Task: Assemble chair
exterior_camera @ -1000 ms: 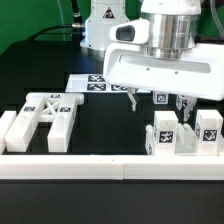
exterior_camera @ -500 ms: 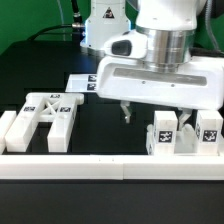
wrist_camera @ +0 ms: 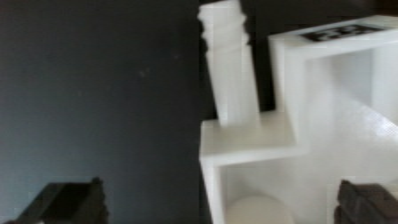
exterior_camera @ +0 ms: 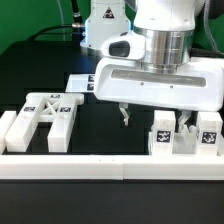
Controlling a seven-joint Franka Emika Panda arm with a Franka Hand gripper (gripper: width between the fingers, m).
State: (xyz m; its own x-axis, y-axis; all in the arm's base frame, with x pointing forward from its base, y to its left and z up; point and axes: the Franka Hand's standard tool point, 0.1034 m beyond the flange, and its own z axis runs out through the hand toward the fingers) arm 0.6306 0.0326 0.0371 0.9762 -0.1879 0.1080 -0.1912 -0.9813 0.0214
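Chair's X-braced frame lies on black surface, exterior view's left; tagged pegged pieces stand at exterior view's right, near border rail. Pincer, jaws wide apart, empty, has dropped lower over pegged pieces. Grasp likely next.
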